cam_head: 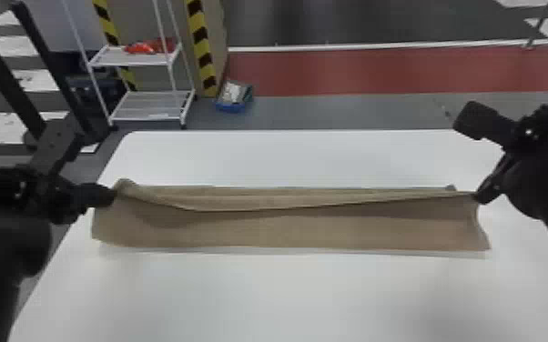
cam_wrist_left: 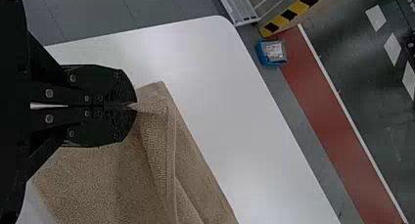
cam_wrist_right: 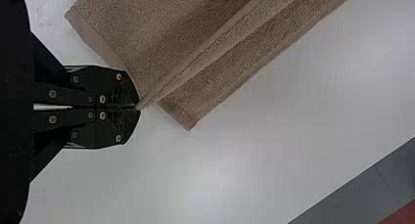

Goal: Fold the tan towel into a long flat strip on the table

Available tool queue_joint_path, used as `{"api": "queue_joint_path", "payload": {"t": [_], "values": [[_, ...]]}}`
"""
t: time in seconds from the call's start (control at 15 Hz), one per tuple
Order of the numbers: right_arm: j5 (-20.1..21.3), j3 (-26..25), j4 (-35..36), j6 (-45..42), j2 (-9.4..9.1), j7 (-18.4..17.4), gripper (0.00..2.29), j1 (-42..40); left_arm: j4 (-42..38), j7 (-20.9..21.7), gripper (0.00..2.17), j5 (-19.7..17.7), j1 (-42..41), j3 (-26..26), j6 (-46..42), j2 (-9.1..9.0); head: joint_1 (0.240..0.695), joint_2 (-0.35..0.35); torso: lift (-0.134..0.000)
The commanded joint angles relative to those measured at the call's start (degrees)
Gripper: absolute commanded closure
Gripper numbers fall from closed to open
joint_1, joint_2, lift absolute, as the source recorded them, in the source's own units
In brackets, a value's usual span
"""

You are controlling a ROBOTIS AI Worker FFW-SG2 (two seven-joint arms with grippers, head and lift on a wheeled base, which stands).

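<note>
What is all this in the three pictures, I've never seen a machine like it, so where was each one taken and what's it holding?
It's a robot with two black arms. The widest picture is from its head, looking forward and down: its left arm is on the left, its right arm on the right. The other two come from cameras on its wrists, which is why they look turned sideways.

On the white table lies a tan towel, stretched across, with its far part partly folded over. The left gripper has its jaws closed on the towel near one end; the right gripper pinches it at the other end.
</note>
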State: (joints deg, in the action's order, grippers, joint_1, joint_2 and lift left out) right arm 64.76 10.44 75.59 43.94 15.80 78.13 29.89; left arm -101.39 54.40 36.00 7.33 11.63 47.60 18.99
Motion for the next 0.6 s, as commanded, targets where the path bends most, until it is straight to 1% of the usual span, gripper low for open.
{"api": "queue_joint_path", "payload": {"t": [0.0,0.13,0.2,0.27,0.33,0.47,0.53], "values": [[-0.43,-0.42,0.09,-0.21,-0.16,0.19,1.31,0.43,0.14,-0.17,1.7,0.04,0.05,0.23,0.0,0.08,0.695,0.087,-0.123],[0.1,0.02,0.0,-0.03,-0.24,0.19,1.31,0.79,0.49,-0.87,1.7,-0.05,0.05,0.23,0.0,0.17,0.695,0.09,-0.123],[0.28,0.19,0.0,0.49,-0.42,0.19,1.17,0.43,0.57,-0.96,1.7,-0.05,0.14,0.23,0.0,0.17,0.695,0.093,-0.123],[0.54,0.19,0.17,1.9,-0.68,0.19,0.62,-0.27,0.57,-1.05,1.7,-0.05,0.14,0.06,0.0,0.08,0.695,0.095,-0.123],[1.95,0.46,0.09,2.08,-0.95,0.19,0.02,-0.62,0.57,-1.14,1.7,-0.05,0.14,-0.03,-0.18,-0.01,0.695,0.096,-0.123],[2.82,0.46,0.09,2.78,-1.56,0.19,0.0,-1.06,0.66,-1.58,1.7,-0.05,0.14,-0.38,-0.18,0.08,0.695,0.096,-0.123],[2.91,0.63,0.09,4.19,-1.74,0.19,0.04,-1.15,0.75,-1.75,1.7,-0.05,0.14,-0.38,-0.18,0.08,0.695,0.095,-0.123]]}}
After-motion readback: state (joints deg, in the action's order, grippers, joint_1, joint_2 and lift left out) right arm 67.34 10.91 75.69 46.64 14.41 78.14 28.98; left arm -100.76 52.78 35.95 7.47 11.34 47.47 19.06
